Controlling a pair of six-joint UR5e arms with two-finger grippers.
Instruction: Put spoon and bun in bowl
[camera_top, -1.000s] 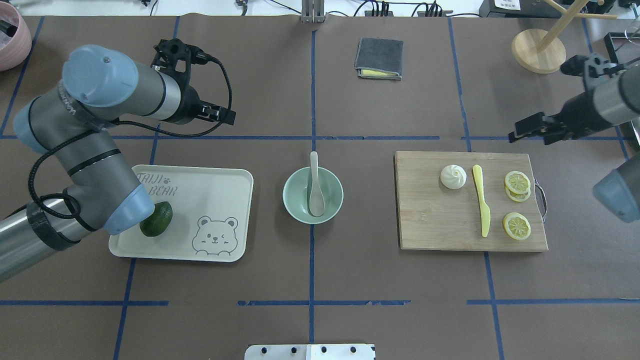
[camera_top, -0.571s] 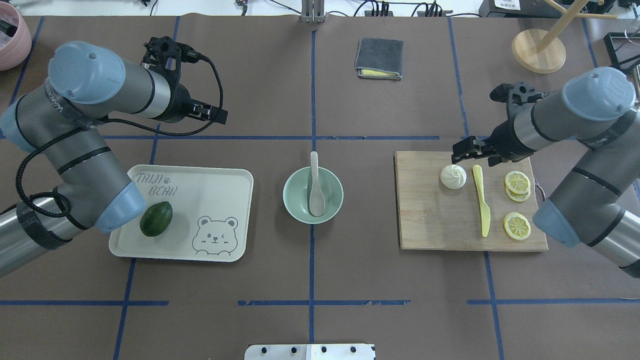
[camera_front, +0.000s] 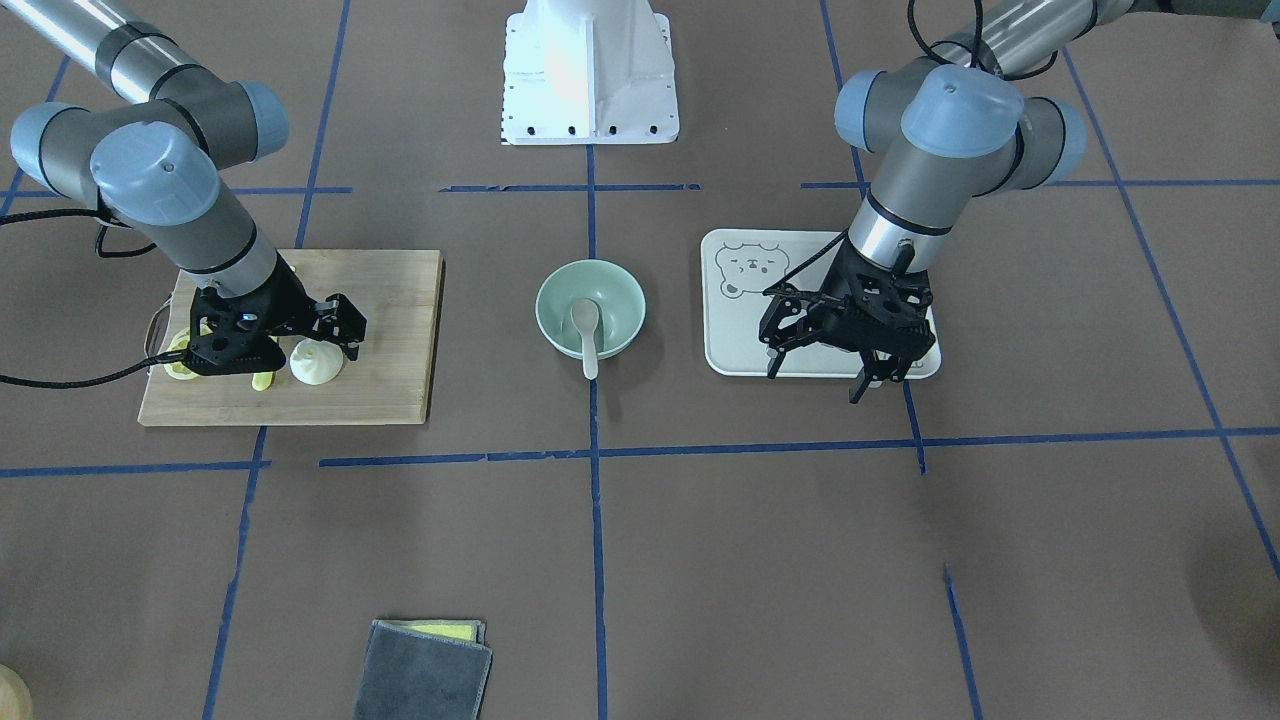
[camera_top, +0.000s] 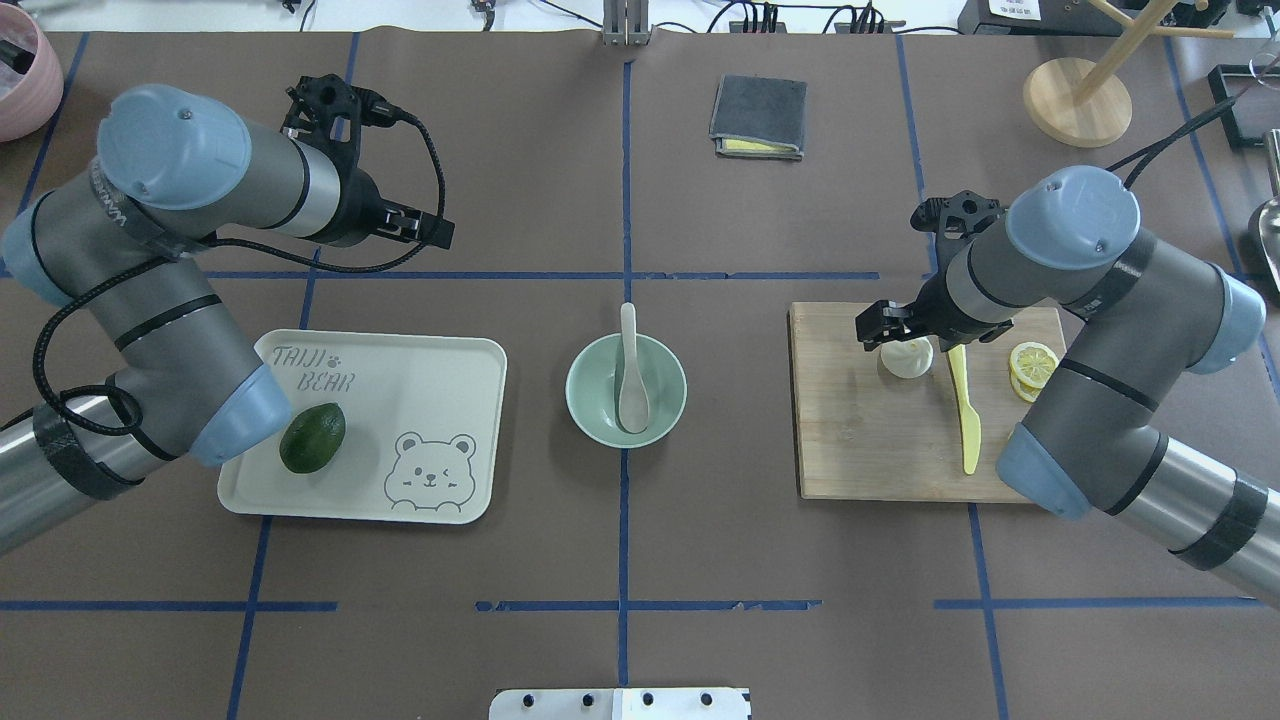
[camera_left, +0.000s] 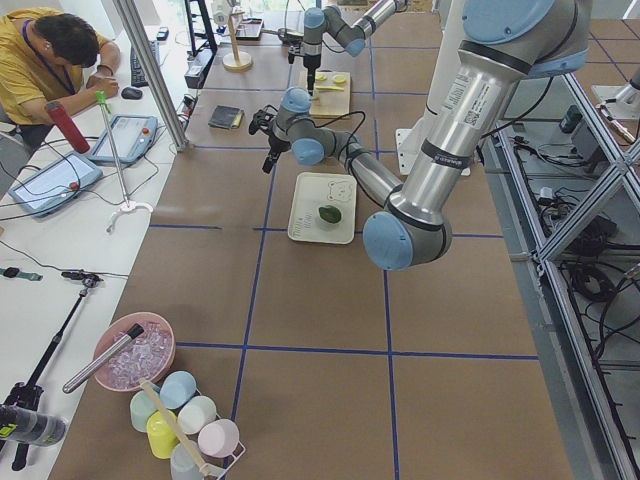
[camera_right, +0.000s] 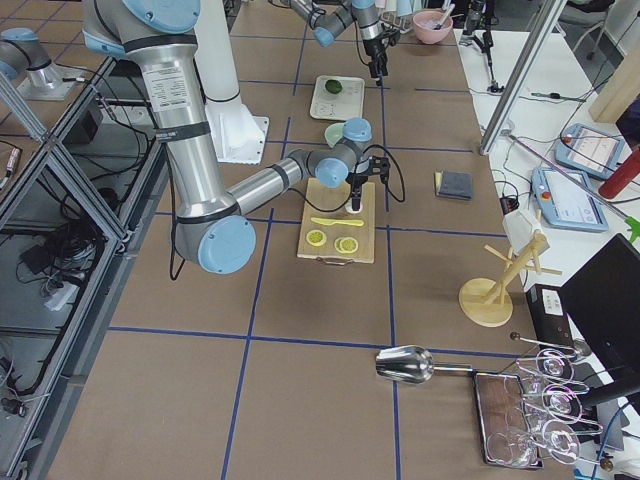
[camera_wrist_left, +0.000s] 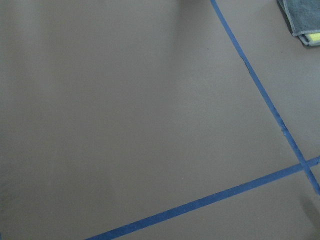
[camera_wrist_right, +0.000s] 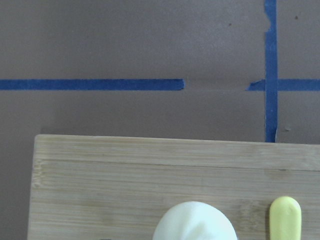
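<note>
The pale spoon (camera_top: 630, 372) lies in the mint-green bowl (camera_top: 580, 395) at the table's centre, its handle resting over the far rim; both also show in the front view, the spoon (camera_front: 587, 335) and the bowl (camera_front: 556, 298). The white bun (camera_top: 908, 360) sits on the wooden cutting board (camera_top: 850, 440). My right gripper (camera_top: 888, 332) is open and hovers right over the bun, partly hiding it; the front view shows that gripper (camera_front: 322, 338) above the bun (camera_front: 315, 366). The right wrist view shows the bun's top (camera_wrist_right: 195, 224). My left gripper (camera_top: 432, 230) is open and empty, raised beyond the tray.
A yellow knife (camera_top: 964, 415) and lemon slices (camera_top: 1030, 365) lie on the board by the bun. A cream tray (camera_top: 440, 380) holds an avocado (camera_top: 312, 437). A grey cloth (camera_top: 758, 117), a wooden stand (camera_top: 1075, 100) and a pink bowl (camera_top: 15, 80) are at the far side.
My right arm has swung in from the right edge, and its gripper now hangs over the bun. My left arm drew back slightly, then held still.
</note>
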